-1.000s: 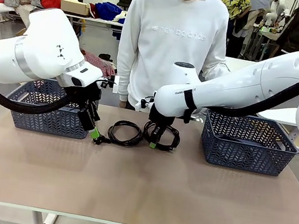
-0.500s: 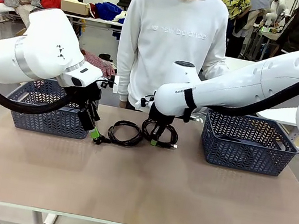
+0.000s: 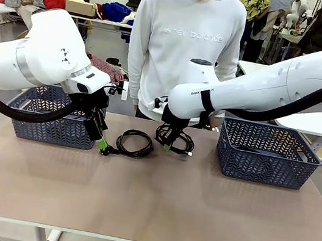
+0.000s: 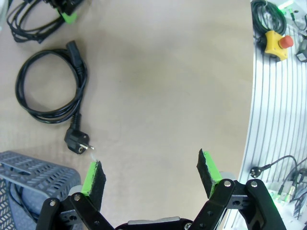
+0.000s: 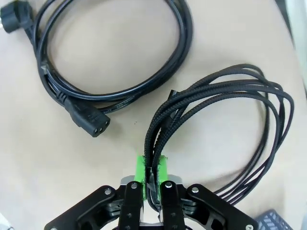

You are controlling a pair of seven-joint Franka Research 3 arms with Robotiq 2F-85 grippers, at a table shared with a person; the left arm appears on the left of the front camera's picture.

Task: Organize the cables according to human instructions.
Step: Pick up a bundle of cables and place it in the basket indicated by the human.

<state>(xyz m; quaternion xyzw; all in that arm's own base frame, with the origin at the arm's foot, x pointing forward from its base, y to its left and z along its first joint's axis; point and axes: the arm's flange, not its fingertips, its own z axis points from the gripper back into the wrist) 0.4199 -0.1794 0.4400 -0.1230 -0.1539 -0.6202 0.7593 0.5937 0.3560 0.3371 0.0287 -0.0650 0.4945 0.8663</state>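
Observation:
My right gripper is shut on a coil of thin braided black cable, lifting it slightly from the table near the middle. A thicker black power cable lies coiled on the table to its left, with a round plug at one end and a flat connector at the other. My left gripper hovers open by the left basket, close to that round plug, holding nothing.
A grey-blue basket stands at the left and another at the right. A person in a white sweatshirt stands at the far side. A yellow emergency button sits beyond the table edge.
My right gripper has risen slightly with the braided cable, which still rests mostly on the table. The left arm has not moved.

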